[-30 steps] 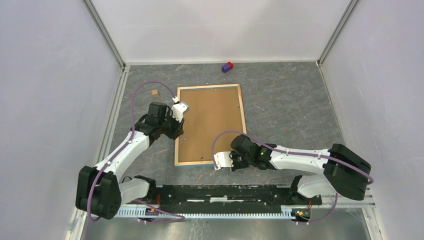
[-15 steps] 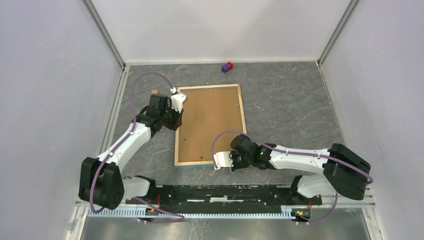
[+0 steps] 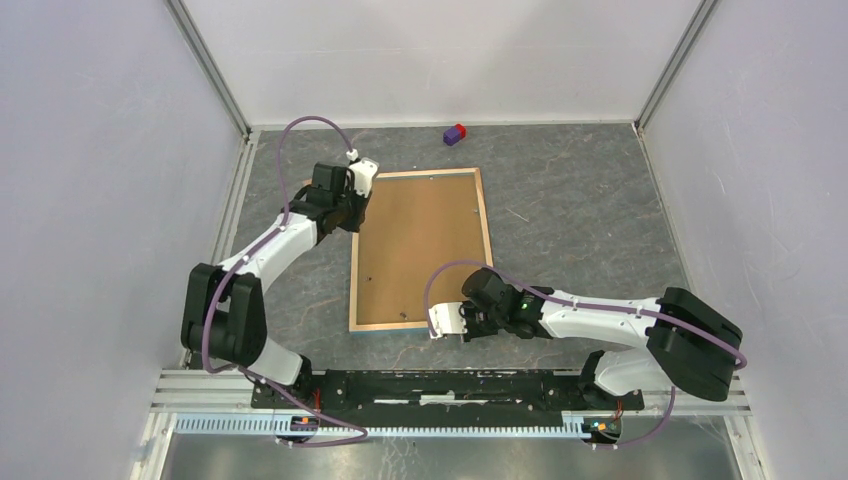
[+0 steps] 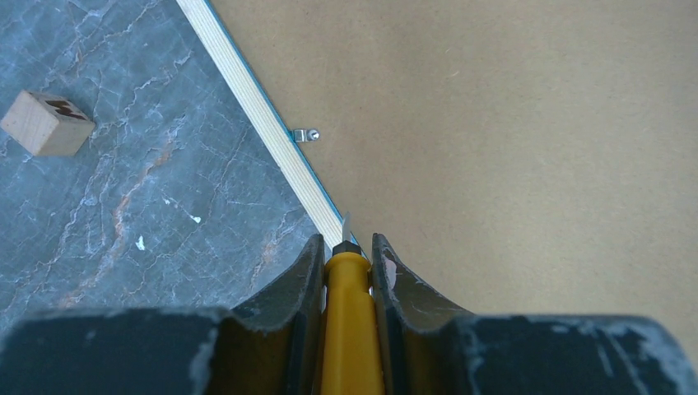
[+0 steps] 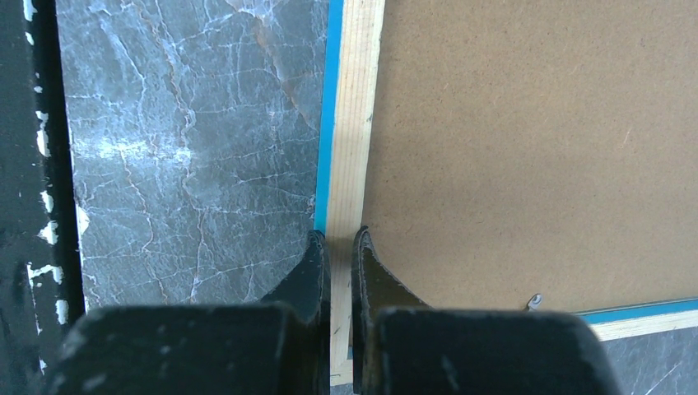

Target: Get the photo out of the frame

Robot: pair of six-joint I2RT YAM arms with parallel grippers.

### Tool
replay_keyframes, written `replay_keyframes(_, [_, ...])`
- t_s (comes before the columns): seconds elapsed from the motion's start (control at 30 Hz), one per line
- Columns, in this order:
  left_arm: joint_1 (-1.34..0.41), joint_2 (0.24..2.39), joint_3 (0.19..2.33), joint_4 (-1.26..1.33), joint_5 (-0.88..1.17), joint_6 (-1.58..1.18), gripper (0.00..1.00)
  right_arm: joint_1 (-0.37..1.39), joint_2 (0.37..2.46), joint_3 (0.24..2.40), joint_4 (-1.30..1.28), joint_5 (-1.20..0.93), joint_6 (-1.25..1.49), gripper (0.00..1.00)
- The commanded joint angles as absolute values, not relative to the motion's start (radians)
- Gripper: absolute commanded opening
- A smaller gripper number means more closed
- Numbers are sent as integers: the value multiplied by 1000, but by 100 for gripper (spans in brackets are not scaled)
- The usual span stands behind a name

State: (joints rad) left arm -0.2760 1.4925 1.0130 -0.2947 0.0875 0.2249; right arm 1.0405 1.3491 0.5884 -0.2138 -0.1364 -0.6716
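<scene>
The frame (image 3: 420,250) lies face down, its brown back (image 4: 494,123) up, with a light wood rim (image 4: 272,123) and a thin blue edge. The photo is hidden under the back. My left gripper (image 3: 358,178) is at the frame's left rim, short of the far corner, shut on a yellow-handled tool (image 4: 350,329). The tool's metal tip (image 4: 346,224) sits at the left rim, just short of a small metal tab (image 4: 306,134). My right gripper (image 3: 442,322) is at the near right corner. In the right wrist view it (image 5: 340,239) is shut, its fingers lying over the rim (image 5: 354,123).
A small wooden cube (image 4: 47,123) lies on the grey table left of the frame. A purple and red block (image 3: 455,133) sits near the back wall. Another metal tab (image 5: 535,301) shows near the frame's corner. Walls close in the left, right and back.
My left arm has moved away from me along the frame's left edge toward the far left corner, carrying the yellow tool. The right arm and the frame have not moved.
</scene>
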Motion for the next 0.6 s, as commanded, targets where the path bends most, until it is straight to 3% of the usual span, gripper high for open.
replay_keyframes(0.0, [-272, 1533, 1054, -202, 46, 184, 2, 1039, 1401, 523, -296, -166, -709, 0])
replay_keyframes(0.57, [-265, 1680, 1106, -139, 14, 215, 2, 1040, 1408, 522, -313, -196, -718, 0])
